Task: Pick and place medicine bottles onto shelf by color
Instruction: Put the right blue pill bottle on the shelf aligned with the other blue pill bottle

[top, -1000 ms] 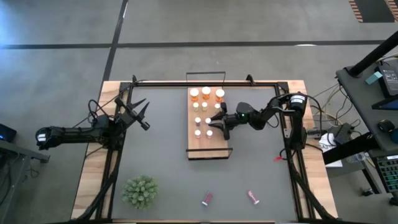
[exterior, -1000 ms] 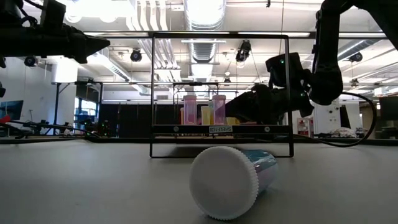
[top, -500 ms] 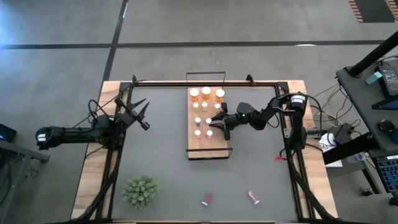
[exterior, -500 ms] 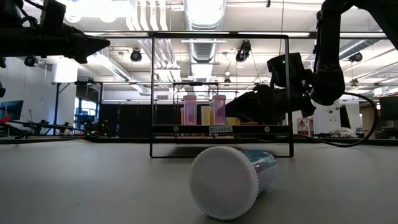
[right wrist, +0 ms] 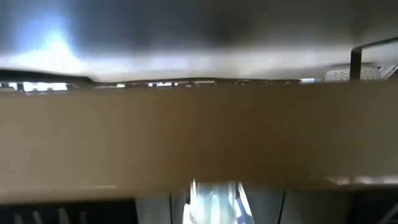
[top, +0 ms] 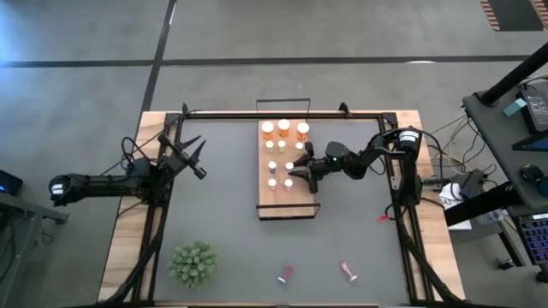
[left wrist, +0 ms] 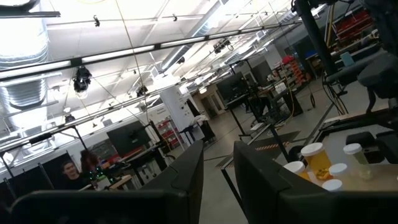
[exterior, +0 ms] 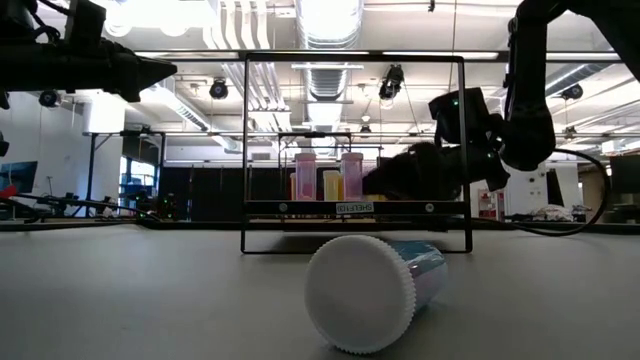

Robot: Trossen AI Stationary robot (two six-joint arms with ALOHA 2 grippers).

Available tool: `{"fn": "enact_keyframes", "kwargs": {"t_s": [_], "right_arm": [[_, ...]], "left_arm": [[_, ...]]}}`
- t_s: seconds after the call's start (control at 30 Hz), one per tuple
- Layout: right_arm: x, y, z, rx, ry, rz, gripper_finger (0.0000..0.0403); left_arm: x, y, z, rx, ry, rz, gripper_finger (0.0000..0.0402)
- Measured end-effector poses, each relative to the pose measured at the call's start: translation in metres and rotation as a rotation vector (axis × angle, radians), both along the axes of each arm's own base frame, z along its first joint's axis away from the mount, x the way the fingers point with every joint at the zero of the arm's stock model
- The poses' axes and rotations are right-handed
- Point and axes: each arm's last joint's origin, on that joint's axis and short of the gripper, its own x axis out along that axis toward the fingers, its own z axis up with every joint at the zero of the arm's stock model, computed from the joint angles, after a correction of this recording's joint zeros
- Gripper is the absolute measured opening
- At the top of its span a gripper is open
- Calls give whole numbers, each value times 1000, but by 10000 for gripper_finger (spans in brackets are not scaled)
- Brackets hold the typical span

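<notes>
Right claw (top: pixel 295 169) low over the shelf (top: pixel 288 201), among standing bottles (top: pixel 283 130); grip unclear, can't tell if it holds one. Left claw (top: pixel 195 156) open, idle, well aside. Most bottles shelved; two (top: pixel 285 274) lie on the tabletop (top: pixel 223 222).

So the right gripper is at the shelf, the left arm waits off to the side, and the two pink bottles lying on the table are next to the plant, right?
Not quite. In the high view the two pink bottles lie apart from the plant, further toward the right arm's side. The right gripper is at the shelf, and the left gripper waits aside.
</notes>
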Motion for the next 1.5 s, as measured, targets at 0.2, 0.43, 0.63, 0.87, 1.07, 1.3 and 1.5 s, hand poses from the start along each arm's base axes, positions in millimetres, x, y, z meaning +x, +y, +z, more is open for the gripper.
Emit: {"fn": "enact_keyframes", "kwargs": {"t_s": [0.2, 0.43, 0.63, 0.87, 1.07, 1.3, 1.5], "right_arm": [[0, 0, 1, -3, -9, 0, 135], [0, 0, 1, -4, -13, 0, 135], [-5, 1, 3, -20, -51, -16, 135], [-14, 3, 1, -20, -54, -58, 135], [-17, 3, 2, -28, -66, -77, 135], [-21, 5, -1, -36, -54, -80, 138], [-22, 4, 1, -46, -74, -102, 156]], "left_arm": [[0, 0, 0, 0, 1, 0, 72], [0, 0, 0, 0, 0, 0, 72], [0, 0, 0, 0, 0, 0, 72], [0, 0, 0, 0, 0, 0, 72], [0, 0, 0, 0, 0, 0, 72], [0, 0, 0, 0, 0, 0, 72], [0, 0, 0, 0, 0, 0, 72]]}}
